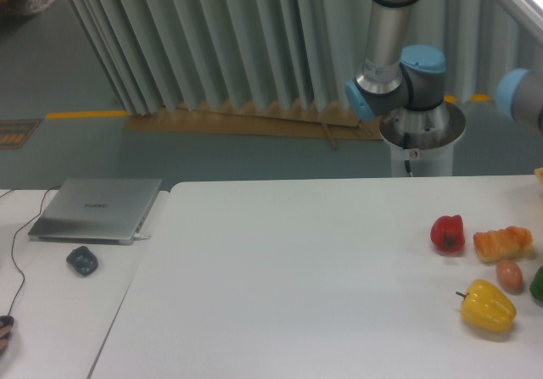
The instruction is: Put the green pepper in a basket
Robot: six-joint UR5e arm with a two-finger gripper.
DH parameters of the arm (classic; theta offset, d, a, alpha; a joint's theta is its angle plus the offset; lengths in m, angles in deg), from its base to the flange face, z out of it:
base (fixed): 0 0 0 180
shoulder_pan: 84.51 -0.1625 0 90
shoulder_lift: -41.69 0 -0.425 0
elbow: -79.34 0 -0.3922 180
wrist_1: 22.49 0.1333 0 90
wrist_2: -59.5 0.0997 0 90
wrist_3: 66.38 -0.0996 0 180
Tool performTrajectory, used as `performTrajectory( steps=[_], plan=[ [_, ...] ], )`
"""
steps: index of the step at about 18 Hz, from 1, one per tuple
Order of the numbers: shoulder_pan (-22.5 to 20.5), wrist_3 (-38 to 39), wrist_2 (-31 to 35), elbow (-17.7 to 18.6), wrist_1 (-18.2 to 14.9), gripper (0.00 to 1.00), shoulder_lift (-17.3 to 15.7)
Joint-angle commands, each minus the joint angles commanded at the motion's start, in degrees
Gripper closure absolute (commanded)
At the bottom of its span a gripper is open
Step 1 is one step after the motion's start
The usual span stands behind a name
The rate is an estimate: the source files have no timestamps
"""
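Observation:
The green pepper (537,285) shows only as a dark green glossy sliver at the right edge of the table, cut off by the frame. No basket is in view. The arm's base (422,129) stands behind the table at the right, and its links rise out of the top of the frame. The gripper is out of view.
A red pepper (447,233), a bread-like pastry (503,243), a small brownish potato-like item (509,275) and a yellow pepper with a stem (488,307) lie near the green pepper. A closed laptop (97,209) and a dark mouse (82,261) sit at the left.

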Motion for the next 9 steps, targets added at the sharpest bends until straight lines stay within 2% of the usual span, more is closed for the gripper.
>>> performTrajectory(
  steps=[3,5,9],
  plan=[
    [0.53,8.97,-4.40,-0.08,0.09,0.00,0.09],
    [0.53,12.32,-8.43,-0.17,0.26,0.00,0.09],
    [0.26,12.25,-9.86,0.00,0.18,0.00,0.00]
  ],
)
